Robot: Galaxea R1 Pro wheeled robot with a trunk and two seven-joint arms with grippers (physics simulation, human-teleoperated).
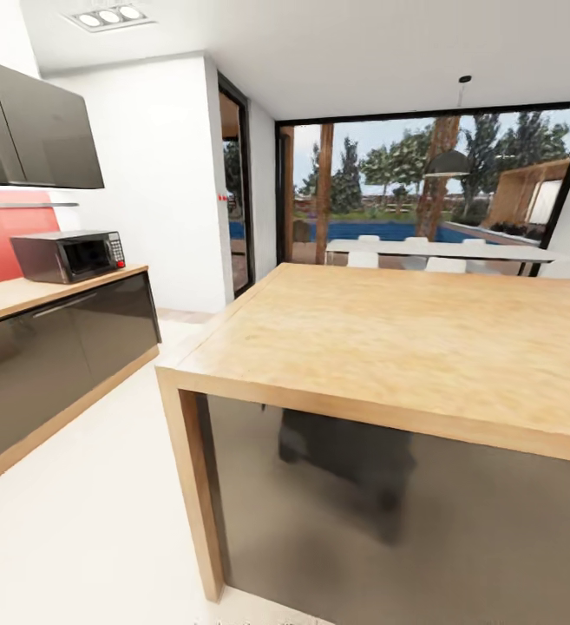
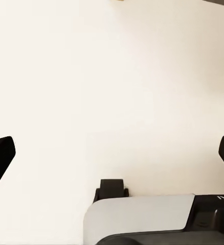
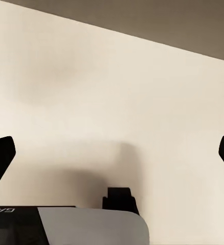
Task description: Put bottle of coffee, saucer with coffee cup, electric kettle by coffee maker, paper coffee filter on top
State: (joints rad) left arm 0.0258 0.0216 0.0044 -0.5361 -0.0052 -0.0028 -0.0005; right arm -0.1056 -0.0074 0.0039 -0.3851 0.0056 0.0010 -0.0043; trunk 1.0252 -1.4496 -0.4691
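Head view: the island (image 1: 423, 338), a wood top on a dark glossy front, takes the centre and right of the frame, its near corner at lower centre. Pale floor (image 1: 76, 521) fills the lower left. Behind the island, a glass wall (image 1: 432, 174) spans the upper right, with trees and a blue pool outside; a white table (image 1: 441, 250) with white chairs stands in front of it, and a lamp (image 1: 449, 161) hangs above. At the left edge runs a counter (image 1: 24, 299) with dark drawer fronts, a red backsplash (image 1: 7, 239) above it and dark cabinets (image 1: 33, 126) in the upper left. 1 microwave (image 1: 68, 256) sits on that counter. I cannot see any coffee things on either wood surface.

Left wrist view: the left gripper (image 2: 112, 153) is spread wide, its 2 fingertips (image 2: 0, 158) at opposite frame edges, nothing between them, pale floor behind.

Right wrist view: the right gripper (image 3: 112, 153) is likewise spread and empty over pale floor, with a dark band (image 3: 183, 25) along the upper right.
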